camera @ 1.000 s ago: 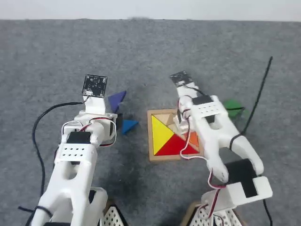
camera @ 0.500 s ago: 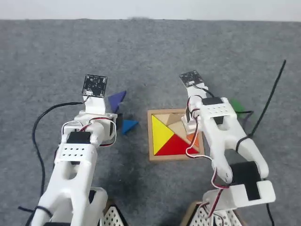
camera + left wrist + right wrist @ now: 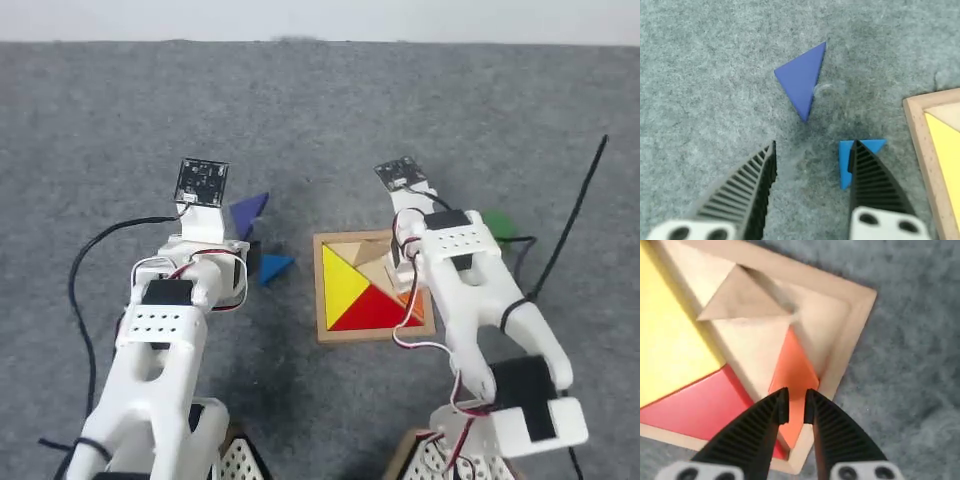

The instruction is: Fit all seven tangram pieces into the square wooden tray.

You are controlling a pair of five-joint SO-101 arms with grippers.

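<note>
Tangram square wooden tray mid-table. Right pincer nearly together over orange wooden piece inside; large yellow triangle and red triangle seated. Left pincer apart, by light-blue triangle. Dark-blue triangle and green piece outside. Roughly halfway.

The high camera hangs apart from my arms and looks down over the whole table from well back. My left wrist camera rides close behind my left fingers and looks down past their tips, with the tray edge just outside one finger. My right wrist camera peers down past my right fingers, very near the tray. All three views share that tray.
</note>
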